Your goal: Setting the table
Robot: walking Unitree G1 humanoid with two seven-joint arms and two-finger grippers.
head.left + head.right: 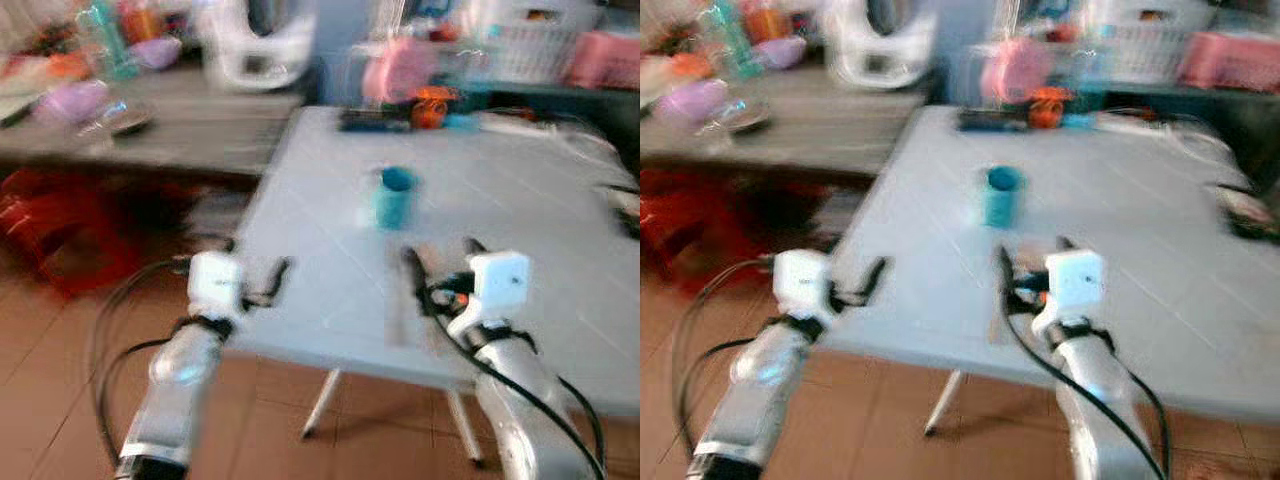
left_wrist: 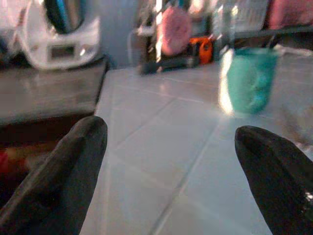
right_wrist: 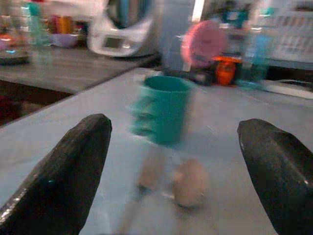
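The setting looked barely begun. On the pale table (image 1: 560, 200) stood a single teal cup (image 1: 395, 197), upright and toward the middle, and just in front of it lay what seemed to be a wooden spoon (image 3: 188, 188) beside a slim utensil (image 3: 146, 176); the blur kept me from telling more. The right gripper (image 1: 440, 262) hovered over the table's near edge, fingers spread wide and holding nothing, aimed at the cup and those utensils. The left gripper (image 1: 262, 282) hung at the table's near left corner, also wide apart and empty. No plates were laid that I could see, so most of the work seemed left to do.
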